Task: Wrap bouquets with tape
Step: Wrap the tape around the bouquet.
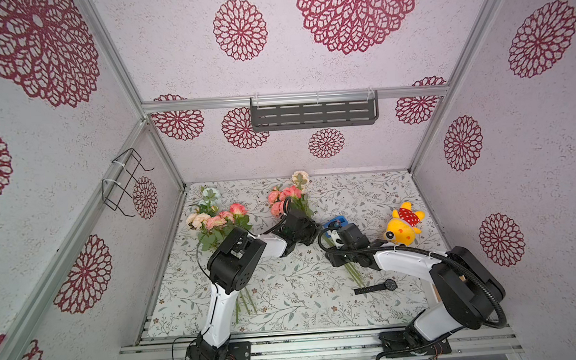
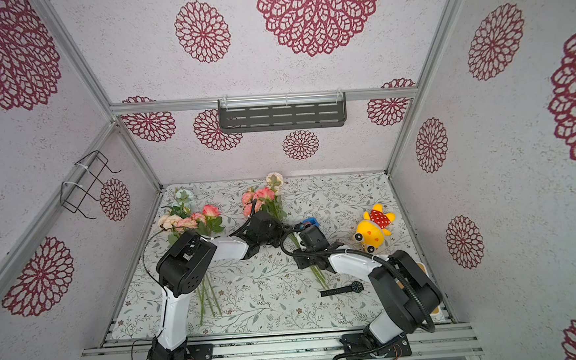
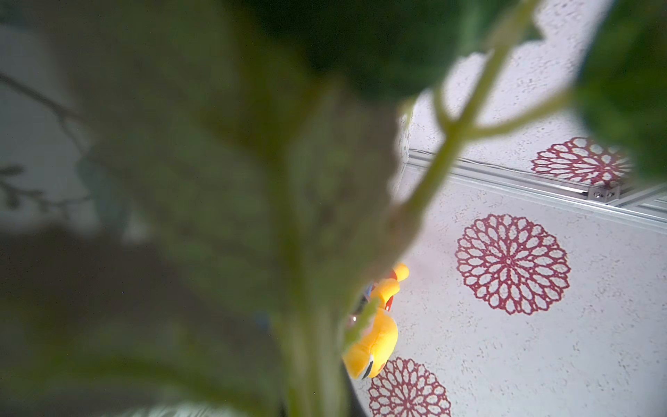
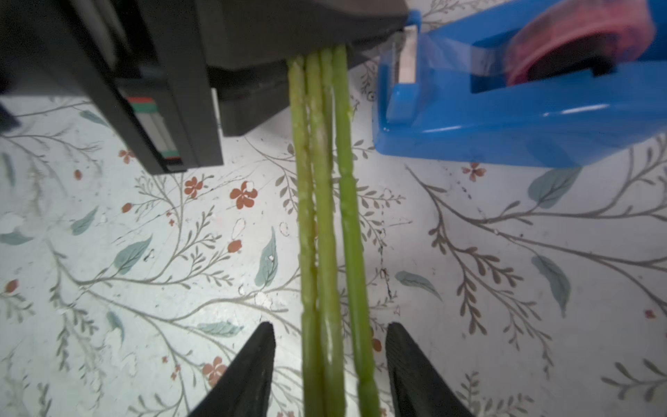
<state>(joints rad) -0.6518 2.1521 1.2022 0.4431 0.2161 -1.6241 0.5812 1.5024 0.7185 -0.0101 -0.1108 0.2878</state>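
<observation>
Holding the stems (image 4: 325, 216) of the centre bouquet (image 1: 286, 196) in a bunch is the left gripper's (image 4: 319, 48) job. Its jaws look pressed together on them: the stalks are drawn tight where they enter it and fan apart farther out. The right gripper (image 4: 329, 326) has its jaws spread, one on each side of the stems and touching neither.

The tape dispenser (image 1: 334, 223) sits just right of centre in both top views, just beside the stems. The tape (image 4: 577, 39) runs as a clear strip to the cutter end, which faces the bunch.

The step in hand seems to be regripping the stems with the open claw. It should close on the stalks and hold them while the left gripper regrips. The later pull of tape should be slow and low, since the plastic dispenser will probably slide on the table (image 4: 144, 252). The wrap belongs close to the left pinch, where the stalks are tightest.

The second bouquet (image 1: 217, 219) lies left of centre, partly under the left arm.
</observation>
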